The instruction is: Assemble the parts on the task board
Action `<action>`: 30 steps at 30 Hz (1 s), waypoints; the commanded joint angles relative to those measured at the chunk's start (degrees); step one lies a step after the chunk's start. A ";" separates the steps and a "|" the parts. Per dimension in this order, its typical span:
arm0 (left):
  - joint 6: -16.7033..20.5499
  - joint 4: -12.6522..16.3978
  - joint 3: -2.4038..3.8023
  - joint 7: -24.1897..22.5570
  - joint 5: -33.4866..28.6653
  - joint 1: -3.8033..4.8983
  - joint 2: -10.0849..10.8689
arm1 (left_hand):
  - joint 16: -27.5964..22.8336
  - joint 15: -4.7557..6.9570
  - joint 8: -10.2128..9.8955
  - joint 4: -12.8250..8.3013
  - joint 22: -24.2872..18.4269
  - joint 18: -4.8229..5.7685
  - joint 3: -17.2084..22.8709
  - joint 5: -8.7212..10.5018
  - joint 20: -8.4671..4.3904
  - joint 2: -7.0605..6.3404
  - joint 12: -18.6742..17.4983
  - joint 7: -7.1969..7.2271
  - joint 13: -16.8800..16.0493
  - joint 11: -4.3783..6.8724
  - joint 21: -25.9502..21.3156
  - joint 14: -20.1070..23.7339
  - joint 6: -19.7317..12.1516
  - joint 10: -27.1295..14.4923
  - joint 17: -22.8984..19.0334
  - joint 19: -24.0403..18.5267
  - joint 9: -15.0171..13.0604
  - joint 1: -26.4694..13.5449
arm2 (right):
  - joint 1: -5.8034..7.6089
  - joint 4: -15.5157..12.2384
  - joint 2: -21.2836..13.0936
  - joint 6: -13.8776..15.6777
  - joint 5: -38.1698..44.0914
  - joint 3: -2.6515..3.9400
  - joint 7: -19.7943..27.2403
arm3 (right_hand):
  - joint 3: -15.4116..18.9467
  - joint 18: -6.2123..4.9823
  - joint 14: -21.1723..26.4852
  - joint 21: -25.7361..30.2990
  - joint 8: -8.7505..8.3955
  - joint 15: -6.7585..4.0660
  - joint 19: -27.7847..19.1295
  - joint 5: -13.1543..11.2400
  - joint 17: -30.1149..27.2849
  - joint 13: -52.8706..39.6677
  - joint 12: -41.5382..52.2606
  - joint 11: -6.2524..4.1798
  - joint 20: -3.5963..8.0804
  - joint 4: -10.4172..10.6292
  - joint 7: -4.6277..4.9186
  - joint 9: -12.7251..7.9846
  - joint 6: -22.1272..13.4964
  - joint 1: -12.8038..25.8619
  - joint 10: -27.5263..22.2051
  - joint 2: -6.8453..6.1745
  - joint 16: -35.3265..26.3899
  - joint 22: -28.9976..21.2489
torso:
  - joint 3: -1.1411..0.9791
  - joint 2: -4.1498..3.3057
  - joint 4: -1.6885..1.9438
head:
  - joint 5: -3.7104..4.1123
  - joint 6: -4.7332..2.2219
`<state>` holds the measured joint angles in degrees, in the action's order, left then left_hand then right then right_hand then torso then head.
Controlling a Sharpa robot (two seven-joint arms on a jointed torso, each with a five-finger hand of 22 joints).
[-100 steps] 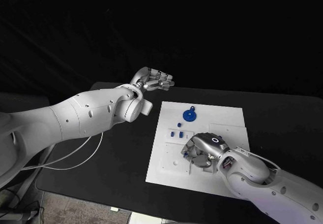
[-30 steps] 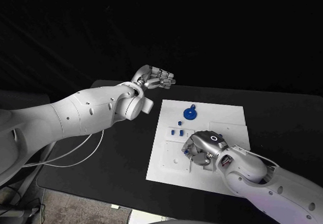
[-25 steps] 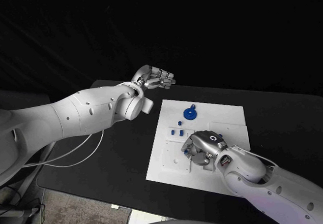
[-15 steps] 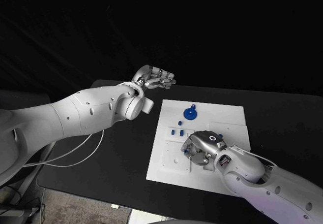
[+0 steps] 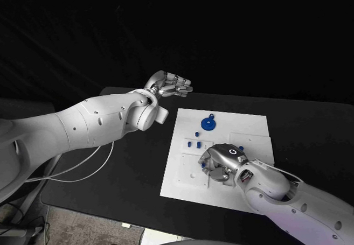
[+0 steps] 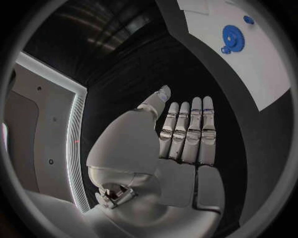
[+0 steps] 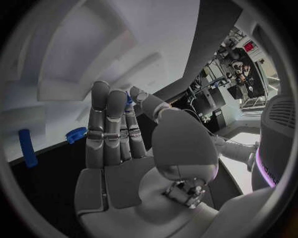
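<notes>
The white task board (image 5: pixel 224 132) lies mid-table. On it a blue gear (image 5: pixel 207 125) sits at the far end, with a small blue peg (image 5: pixel 197 134) and two short blue pieces (image 5: pixel 194 145) nearer. My right hand (image 5: pixel 220 163) is low over the board's near half, fingertips just above the surface. In the right wrist view a small blue part (image 7: pixel 128 101) shows between its thumb and fingers. My left hand (image 5: pixel 170 84) hovers past the board's far left corner, fingers straight and holding nothing. The gear (image 6: pixel 233 36) also appears in the left wrist view.
Black table (image 5: pixel 124 156) surrounds the board. A white cable (image 5: pixel 85 169) hangs off my left arm near the table's left edge. Raised white blocks (image 7: pixel 93 74) stand on the board ahead of the right hand, with a blue peg (image 7: pixel 26 147) and a blue toothed piece (image 7: pixel 76 134) beside it.
My right hand has crept slightly toward the board's far left, staying low over it. The left hand stays put.
</notes>
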<state>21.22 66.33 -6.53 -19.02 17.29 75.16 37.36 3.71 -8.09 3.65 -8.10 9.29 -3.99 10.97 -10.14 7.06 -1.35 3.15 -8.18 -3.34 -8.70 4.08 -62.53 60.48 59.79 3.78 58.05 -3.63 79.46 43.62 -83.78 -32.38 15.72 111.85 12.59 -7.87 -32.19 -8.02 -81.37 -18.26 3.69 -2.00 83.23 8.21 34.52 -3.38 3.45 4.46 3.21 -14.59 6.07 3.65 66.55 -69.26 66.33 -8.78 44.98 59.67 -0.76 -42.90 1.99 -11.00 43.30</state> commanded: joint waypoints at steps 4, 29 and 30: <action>-0.99 -0.06 0.05 -0.21 -0.26 0.09 -0.10 | -0.26 -0.14 -0.06 0.01 -0.05 -0.86 -0.22 0.00 0.15 0.48 0.35 -0.08 0.02 -0.16 0.21 0.42 -0.04 -0.36 -0.06 0.25 0.04 0.10 | -0.24 0.23 -0.25 2.09 -1.49 -0.19 -0.07 | 5.57 -1.92 -0.15 1.76 -0.13 0.88 0.87 -0.19 -1.02 0.02 -0.03 0.86 -1.09 0.80 -0.66 -0.08 -3.34 -1.99 -3.17 -0.81 -0.28 -1.33 | -0.04 0.01 0.04 | 0.28 -0.14; -1.45 -0.19 0.03 -0.21 -0.26 0.09 0.77 | -0.25 -0.10 -0.05 0.07 -0.38 -0.89 -0.28 0.00 0.14 0.55 0.35 -0.09 0.02 -0.12 0.24 0.33 -0.05 -0.27 -0.05 0.35 0.04 0.18 | 1.11 -7.41 -7.55 2.63 -15.60 4.76 1.64 | 9.88 -1.23 -1.00 2.92 -0.15 0.47 2.75 2.73 -1.54 0.03 -0.05 0.20 -0.67 2.35 -0.04 -0.09 -4.41 -1.19 -0.71 -0.15 0.95 -1.80 | 0.04 0.09 -0.20 | 2.73 -1.90; -1.45 -0.18 0.03 -0.22 -0.26 0.09 0.81 | -0.25 -0.10 -0.05 0.07 -0.38 -0.89 -0.28 0.00 0.14 0.55 0.35 -0.09 0.02 -0.12 0.24 0.33 -0.05 -0.27 -0.05 0.35 0.04 0.18 | 1.40 -7.57 -8.03 2.00 -16.64 5.10 1.64 | 10.20 -1.15 -1.06 2.79 -0.14 0.43 2.80 3.02 -1.43 0.03 -0.05 0.18 -0.61 2.38 0.05 -0.08 -4.37 -1.16 -0.59 -0.02 1.11 -1.72 | 0.03 0.06 -0.18 | 2.93 -2.01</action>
<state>20.58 65.98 -6.54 -18.85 17.28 75.16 38.18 3.71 -8.09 3.65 -8.11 8.96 -3.99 10.98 -10.14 7.06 -1.35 3.15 -8.18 -3.35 -8.70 4.08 -62.53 60.48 59.79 3.78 58.05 -3.63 79.46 44.73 -90.95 -39.94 20.40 101.42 17.50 -7.06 -22.26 -9.27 -82.06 -15.29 3.64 -1.50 83.92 11.03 32.97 -3.29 3.22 4.60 2.33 -12.26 5.94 3.63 62.24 -70.81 65.44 -8.80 45.92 57.84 -0.76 -42.84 1.90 -8.73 41.69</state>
